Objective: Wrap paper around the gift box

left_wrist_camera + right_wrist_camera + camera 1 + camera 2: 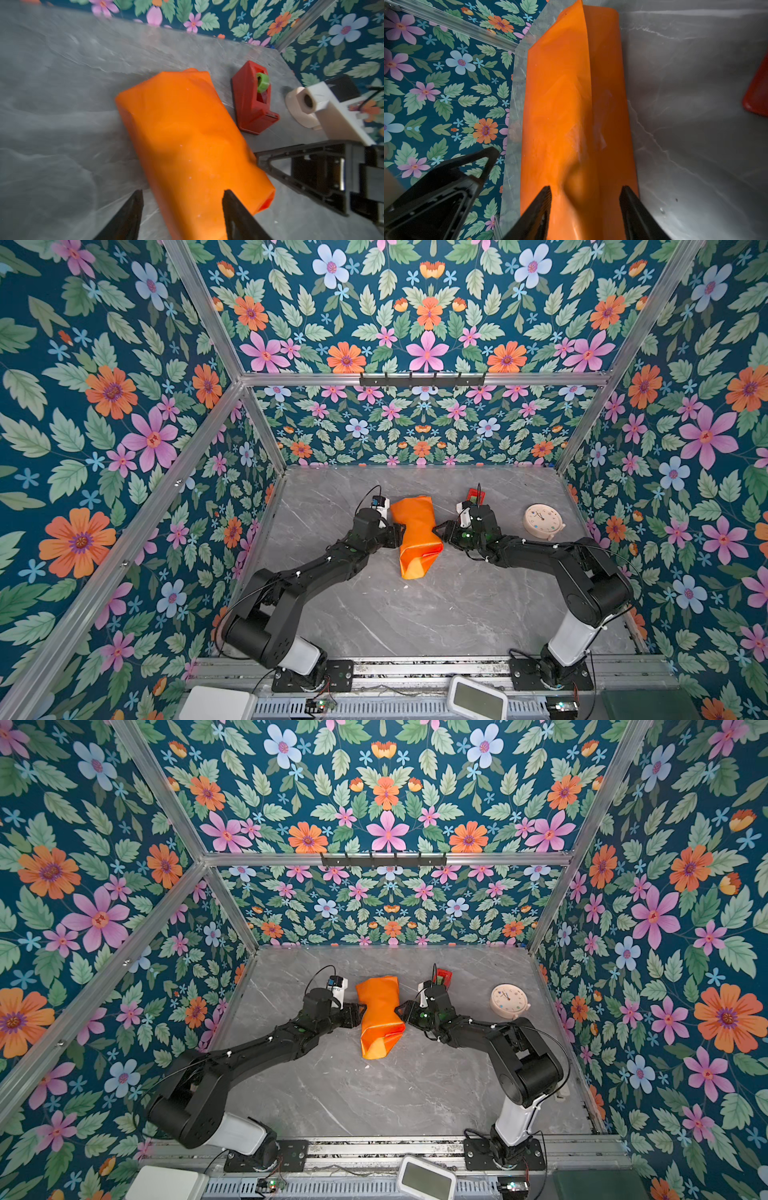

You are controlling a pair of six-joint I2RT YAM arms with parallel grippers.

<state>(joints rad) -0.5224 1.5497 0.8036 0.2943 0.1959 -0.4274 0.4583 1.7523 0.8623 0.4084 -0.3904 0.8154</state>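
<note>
The paper (415, 535) (380, 1015) lies mid-table as a long bundle folded shut, glossy orange face outward, its near end open like a tube. The gift box is hidden. My left gripper (397, 533) (358, 1013) is at the bundle's left side. In the left wrist view it (182, 192) stands open, one finger over the table and one over the paper (182, 135). My right gripper (438, 531) (401, 1009) is at the bundle's right side. In the right wrist view it (585, 188) is open above the paper (571, 104), its jaws apart.
A red tape dispenser (473, 495) (253, 99) stands just behind the right gripper. A round cream clock (542, 520) lies further right. A white device (478, 699) sits at the front rail. Floral walls close in the table on three sides.
</note>
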